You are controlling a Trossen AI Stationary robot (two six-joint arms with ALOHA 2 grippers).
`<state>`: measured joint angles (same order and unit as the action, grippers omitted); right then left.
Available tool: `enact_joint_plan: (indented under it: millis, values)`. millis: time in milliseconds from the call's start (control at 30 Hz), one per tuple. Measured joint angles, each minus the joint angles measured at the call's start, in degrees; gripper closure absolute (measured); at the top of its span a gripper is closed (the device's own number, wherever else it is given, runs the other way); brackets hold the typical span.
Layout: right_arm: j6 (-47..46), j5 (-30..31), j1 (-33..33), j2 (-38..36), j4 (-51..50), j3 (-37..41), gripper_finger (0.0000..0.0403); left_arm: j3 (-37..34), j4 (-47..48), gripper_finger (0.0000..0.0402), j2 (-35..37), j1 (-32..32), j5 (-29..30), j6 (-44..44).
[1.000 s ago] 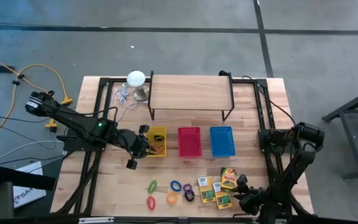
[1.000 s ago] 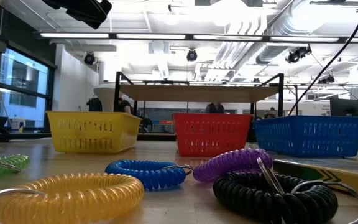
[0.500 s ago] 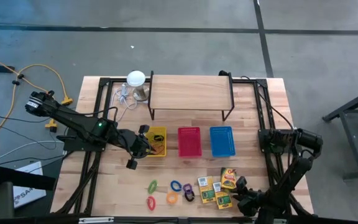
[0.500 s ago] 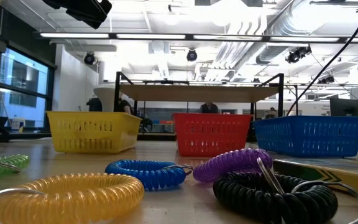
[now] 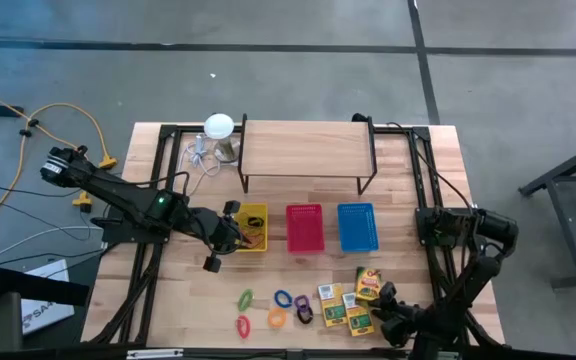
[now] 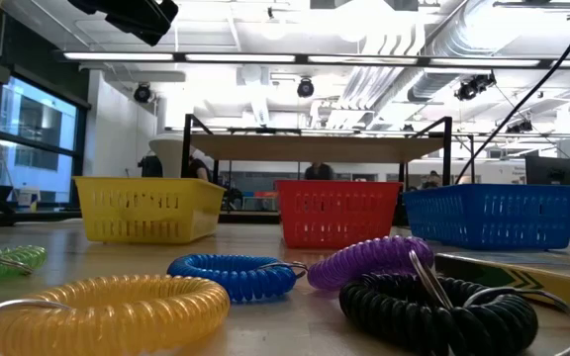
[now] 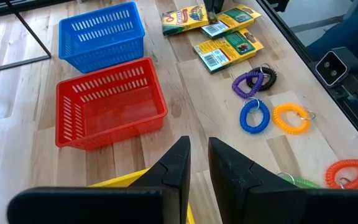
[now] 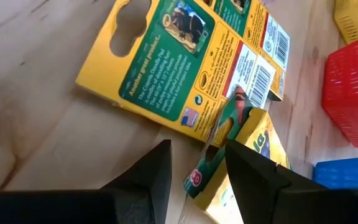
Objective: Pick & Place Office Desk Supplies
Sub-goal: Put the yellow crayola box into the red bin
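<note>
Fingers of right gripper [image 8: 197,165] apart over card boxes [image 8: 185,68]; left gripper [image 7: 194,165] seemingly nearly together, above yellow basket [image 5: 252,228].

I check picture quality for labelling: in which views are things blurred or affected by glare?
Low view: the nearest yellow coil ring and black coil ring look soft, and ceiling lights glare. Right wrist view: the crayon boxes are sharp. High view: lighting is even.

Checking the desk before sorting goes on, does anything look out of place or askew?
One thing: the crayon boxes lie in a loose, overlapping heap near the right gripper, at differing angles, one propped tilted on another. The coil rings are scattered, but flat. The baskets stand in a row.
</note>
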<state>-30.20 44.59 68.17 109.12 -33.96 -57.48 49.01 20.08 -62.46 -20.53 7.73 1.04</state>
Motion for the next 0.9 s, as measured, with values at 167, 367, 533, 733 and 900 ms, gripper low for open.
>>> enact_joint_plan:
  millis: [167,367,533,733,900]
  values:
    - [0.3,-0.6,-0.8,0.0,0.7,0.0,0.0264,0.0,0.0,0.0347,0.0,0.0,0.0,0.0]
    - [0.7,-1.1,-1.6,0.0,0.6,0.0,0.0264,0.0,0.0,0.0347,0.0,0.0,0.0,0.0]
    - [2.0,-1.0,-2.2,0.0,0.6,0.0,0.0264,0.0,0.0,0.0347,0.0,0.0,0.0,0.0]
    - [2.0,-1.1,-2.3,0.0,0.3,0.0,0.0279,0.0,0.0,0.0347,0.0,0.0,0.0,0.0]
    - [2.0,-1.5,-2.3,0.0,0.2,0.0,0.0327,0.0,0.0,0.0347,0.0,0.0,0.0,0.0]
